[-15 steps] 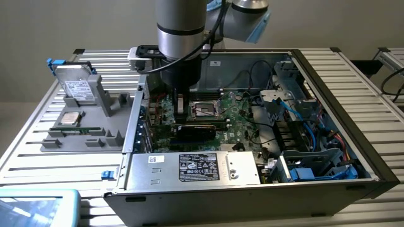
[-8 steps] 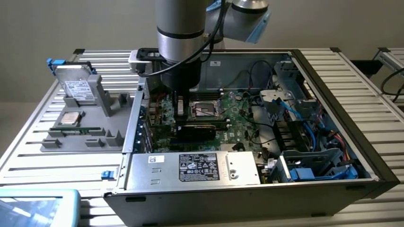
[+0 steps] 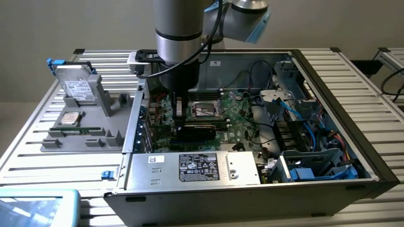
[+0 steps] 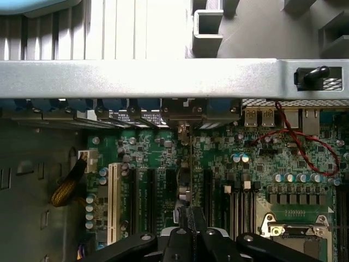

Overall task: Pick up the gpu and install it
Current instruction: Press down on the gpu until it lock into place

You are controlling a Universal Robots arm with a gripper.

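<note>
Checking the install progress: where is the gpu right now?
In the exterior view, the gpu stands on edge inside the open computer case, on the motherboard beneath the arm.

gpu [image 3: 200,127], black card, edge-down on motherboard slot inside case

Slatted table [image 3: 44,142], computer case [image 3: 252,198], grey tray [image 3: 82,137]

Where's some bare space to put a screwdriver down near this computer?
Free: slatted table at the exterior view's right of the case, and slats in front of the grey parts tray. Crowded: inside the case around the motherboard.
</note>
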